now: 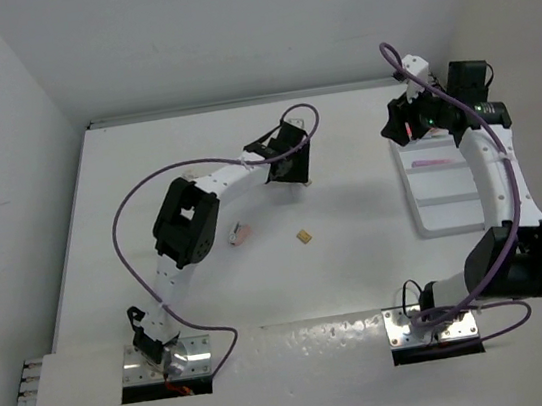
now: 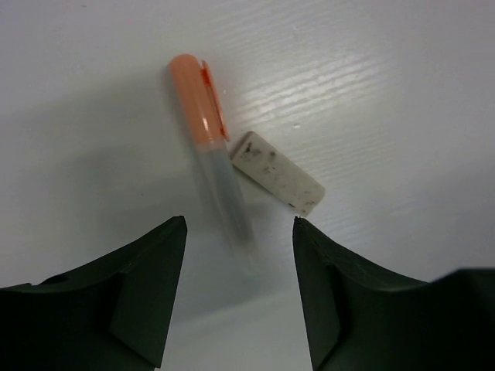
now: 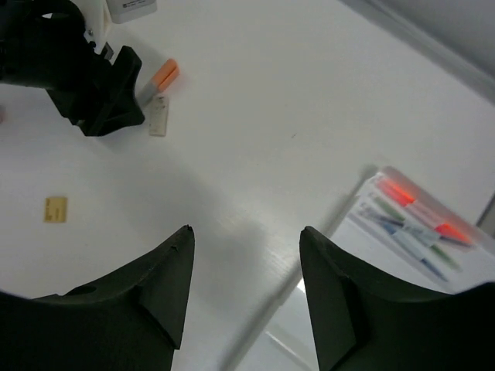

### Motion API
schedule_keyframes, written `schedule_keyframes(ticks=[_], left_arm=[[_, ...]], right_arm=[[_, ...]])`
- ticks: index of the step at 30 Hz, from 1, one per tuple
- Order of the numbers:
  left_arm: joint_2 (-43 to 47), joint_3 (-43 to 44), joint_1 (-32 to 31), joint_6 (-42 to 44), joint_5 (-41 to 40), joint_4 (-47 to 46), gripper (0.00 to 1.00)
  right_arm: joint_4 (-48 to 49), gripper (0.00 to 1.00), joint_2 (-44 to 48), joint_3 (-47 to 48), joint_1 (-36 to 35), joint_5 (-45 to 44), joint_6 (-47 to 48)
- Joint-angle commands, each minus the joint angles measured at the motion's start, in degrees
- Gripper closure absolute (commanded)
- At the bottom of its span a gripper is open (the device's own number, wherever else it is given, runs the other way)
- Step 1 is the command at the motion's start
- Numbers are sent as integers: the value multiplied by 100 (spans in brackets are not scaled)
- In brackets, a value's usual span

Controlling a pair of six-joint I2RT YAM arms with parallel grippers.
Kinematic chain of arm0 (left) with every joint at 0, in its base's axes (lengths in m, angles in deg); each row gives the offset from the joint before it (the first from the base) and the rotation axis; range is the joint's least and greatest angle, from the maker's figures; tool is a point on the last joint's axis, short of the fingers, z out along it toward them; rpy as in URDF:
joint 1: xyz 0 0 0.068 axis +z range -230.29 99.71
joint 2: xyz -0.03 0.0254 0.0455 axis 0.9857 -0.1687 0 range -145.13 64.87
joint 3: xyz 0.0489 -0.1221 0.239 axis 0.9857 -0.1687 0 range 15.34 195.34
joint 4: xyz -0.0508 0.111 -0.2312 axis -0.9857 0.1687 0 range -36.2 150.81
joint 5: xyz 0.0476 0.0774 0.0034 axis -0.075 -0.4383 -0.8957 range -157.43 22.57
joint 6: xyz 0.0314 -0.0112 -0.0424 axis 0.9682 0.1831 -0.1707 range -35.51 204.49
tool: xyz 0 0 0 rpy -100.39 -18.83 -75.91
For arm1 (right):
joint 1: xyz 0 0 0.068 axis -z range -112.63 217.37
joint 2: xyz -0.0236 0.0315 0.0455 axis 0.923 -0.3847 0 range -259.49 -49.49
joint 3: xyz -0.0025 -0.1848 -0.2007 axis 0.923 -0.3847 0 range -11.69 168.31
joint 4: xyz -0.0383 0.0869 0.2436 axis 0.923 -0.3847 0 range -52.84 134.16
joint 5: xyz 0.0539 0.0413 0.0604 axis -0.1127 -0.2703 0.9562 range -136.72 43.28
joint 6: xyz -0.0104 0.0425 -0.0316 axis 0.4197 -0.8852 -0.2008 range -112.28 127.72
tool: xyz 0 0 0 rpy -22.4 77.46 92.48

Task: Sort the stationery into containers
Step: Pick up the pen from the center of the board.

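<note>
In the left wrist view an orange-capped pen (image 2: 209,154) lies on the table, with a speckled grey-white eraser (image 2: 277,172) touching its right side. My left gripper (image 2: 240,224) is open just above them, its jaws astride the pen's clear end. From above, the left gripper (image 1: 291,168) covers most of both. My right gripper (image 3: 246,229) is open and empty, held above the far-left corner of the white tray (image 3: 340,212); from above the right gripper (image 1: 398,131) is over the tray's (image 1: 449,213) far end. Several pens (image 3: 414,216) lie in the tray. A pink eraser (image 1: 240,233) and a tan eraser (image 1: 304,237) lie on the table.
The right wrist view shows the left gripper (image 3: 93,85) beside the orange pen (image 3: 161,77), the grey-white eraser (image 3: 158,116) and the tan eraser (image 3: 55,209). A pink item (image 1: 432,160) lies in the tray. White walls bound the table at the back and sides.
</note>
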Motion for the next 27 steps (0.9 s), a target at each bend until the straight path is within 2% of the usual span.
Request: schedule_keyframes(ticks=[1, 5, 14, 15, 18, 19, 21, 22, 23, 25, 27], left_arm=[[-6, 112, -88, -73, -232, -84, 40], [-111, 15, -88, -82, -285, -93, 50], [-278, -73, 9, -47, -452, -50, 52], [-305, -73, 18, -47, -452, -41, 54], [-279, -99, 97, -55, -216, -23, 73], [-226, -152, 114, -73, -137, -41, 84], [97, -415, 193, -82, 135, -189, 96], [256, -512, 263, -99, 259, -321, 100], [588, -748, 299, -125, 512, -392, 100], [1011, -1030, 474, -178, 777, -568, 100], [1738, -1592, 641, -283, 1328, -953, 100]], right_arm=[[62, 43, -28, -86, 2, 305, -625], [97, 43, -20, -41, -7, 419, -836], [114, 43, 24, -6, -121, 516, -1091], [123, 43, 33, -15, -138, 516, -1126], [237, 43, 33, -41, -191, 533, -1328], [281, 44, 33, -50, -217, 551, -1555], [517, 44, 24, -190, -235, 708, -1942], [649, 44, 33, -400, -270, 822, -2536], [1094, 43, 51, -576, -296, 1024, -2820], [1798, 41, 182, -938, -410, 1201, -3970], [2954, 34, 253, -1499, -551, 1219, -4709]])
